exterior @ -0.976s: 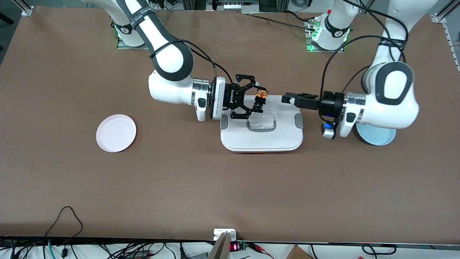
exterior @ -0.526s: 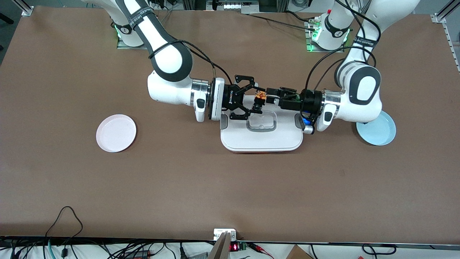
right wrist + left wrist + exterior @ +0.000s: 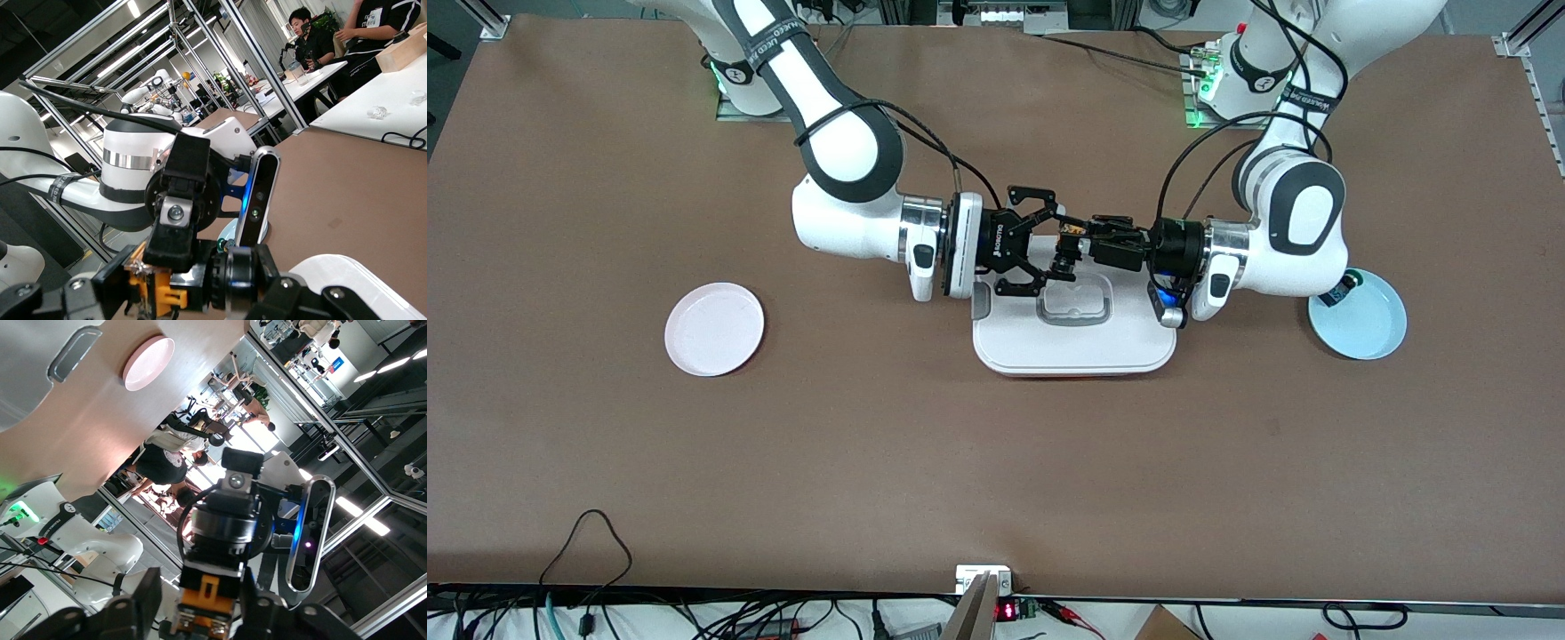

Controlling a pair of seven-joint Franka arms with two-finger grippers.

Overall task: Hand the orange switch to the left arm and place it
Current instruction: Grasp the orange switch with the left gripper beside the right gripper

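The orange switch [image 3: 1069, 240], black with an orange end, is held lengthwise in my right gripper [image 3: 1060, 244] over the box's edge farthest from the front camera. The box [image 3: 1076, 342] is a white lidded container with grey clips. My left gripper [image 3: 1087, 236] has come in end-on, and its open fingers straddle the switch's orange end. In the left wrist view the switch [image 3: 203, 603] sits between the left gripper's [image 3: 200, 617] fingers with a thin gap at one finger [image 3: 137, 603]. In the right wrist view the right gripper [image 3: 193, 297] clamps the switch [image 3: 157, 293].
A pink plate [image 3: 714, 329] lies toward the right arm's end. A light blue plate [image 3: 1360, 324] lies toward the left arm's end with a small blue-bodied part [image 3: 1343, 290] on its rim. Cables and a small device sit at the table edge nearest the front camera.
The left arm has swung in from over the blue plate toward the right gripper, and its fingers now reach the switch. The blue plate is uncovered. The right arm has held still.
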